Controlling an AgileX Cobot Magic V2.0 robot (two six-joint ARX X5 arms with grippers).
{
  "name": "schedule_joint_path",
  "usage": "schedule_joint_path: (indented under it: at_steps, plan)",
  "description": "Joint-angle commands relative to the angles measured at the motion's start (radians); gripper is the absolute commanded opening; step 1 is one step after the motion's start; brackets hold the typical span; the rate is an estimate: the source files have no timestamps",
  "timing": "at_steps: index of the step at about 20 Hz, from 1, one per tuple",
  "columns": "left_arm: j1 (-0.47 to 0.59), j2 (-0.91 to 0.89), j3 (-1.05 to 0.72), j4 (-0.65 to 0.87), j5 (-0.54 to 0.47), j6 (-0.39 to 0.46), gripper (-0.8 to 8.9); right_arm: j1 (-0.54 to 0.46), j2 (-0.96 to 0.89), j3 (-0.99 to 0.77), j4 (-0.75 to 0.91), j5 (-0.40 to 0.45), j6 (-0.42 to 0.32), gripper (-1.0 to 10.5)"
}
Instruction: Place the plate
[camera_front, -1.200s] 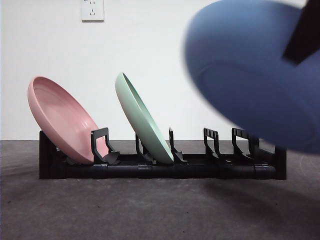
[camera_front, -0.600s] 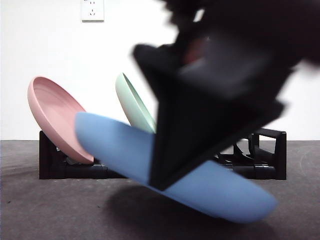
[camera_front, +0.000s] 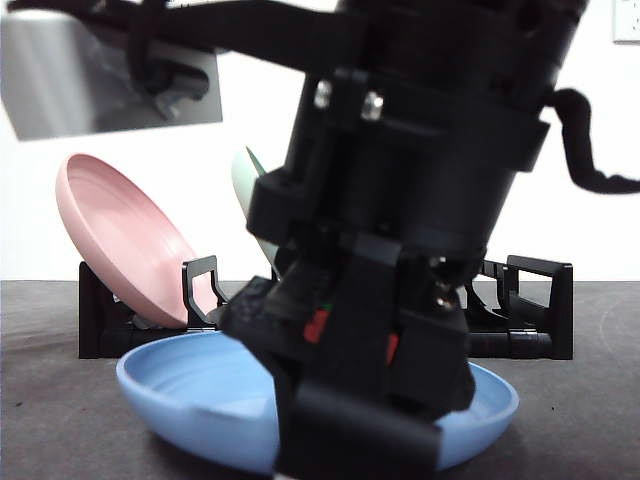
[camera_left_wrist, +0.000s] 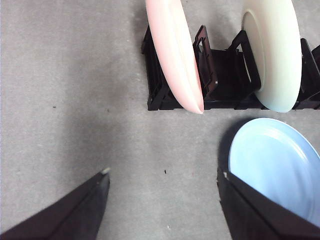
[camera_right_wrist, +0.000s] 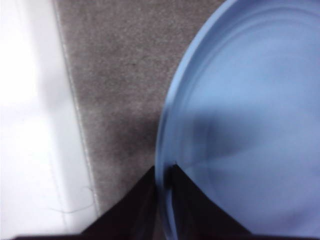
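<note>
Three plates in all: one blue plate (camera_front: 200, 400), one pink plate (camera_front: 120, 240), one pale green plate (camera_left_wrist: 272, 55). One black rack (camera_front: 540, 310), two hands.

Change vs a sec ago: blue plate was high at the view's right edge, bottom side facing the cam, then swung down across the front of the rack at a tilt. Now it's low, roughly level, bowl side up, at or just above the worktop (camera_front: 60, 420) in front of the rack; can't tell if it's actually touching. The arm has come in w/ it and now blocks most of the front view, incl. most of the green plate.

Right hand (camera_right_wrist: 165, 187): clamped on the blue plate's rim, one jaw inside the rim, one outside. Left hand (camera_left_wrist: 162, 182): jaws wide apart, holding nothing, hanging over bare worktop near the rack's pink end; blue plate shows just beside one jaw.

Meaning for task, as a guess: plate isn't racked yet. Pink and green sit tilted in their slots, well apart from each other; rack's far-end slots look free. Plate flat on the worktop suggests a set-down or regrip before it goes upright into a slot, so task's approx mid-way, not done.
</note>
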Motion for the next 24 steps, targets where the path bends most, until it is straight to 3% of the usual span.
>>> schedule_joint_path:
  at_steps: [1,4,7,10,14,17,20,24]
  plan:
    - [-0.003,0.004,0.022,0.004,0.005,0.0,3.44,0.013,0.027,0.009,0.003,-0.037,0.047,1.0]
    - [-0.003,0.004,0.022,0.003,0.005,0.0,3.44,0.013,0.024,0.048,-0.023,-0.09,0.159,1.9]
    - [-0.003,0.005,0.022,0.003,0.005,-0.003,3.44,0.013,0.009,0.135,-0.105,-0.107,0.228,1.9]
    - [-0.003,0.018,0.027,0.012,0.005,-0.095,3.45,0.008,-0.049,0.258,-0.246,-0.106,0.311,1.9]
    - [-0.009,0.121,0.088,0.016,0.005,-0.103,3.45,-0.011,-0.153,0.399,-0.43,-0.105,0.44,1.9]
    - [-0.027,0.251,0.18,0.016,0.005,-0.098,3.44,-0.015,-0.235,0.442,-0.452,-0.09,0.481,1.9]
    - [-0.052,0.415,0.309,0.015,-0.002,-0.093,3.44,-0.015,-0.303,0.445,-0.457,-0.013,0.523,1.9]
    - [-0.084,0.618,0.465,0.016,-0.097,-0.062,3.44,-0.015,-0.337,0.445,-0.481,0.027,0.557,1.9]
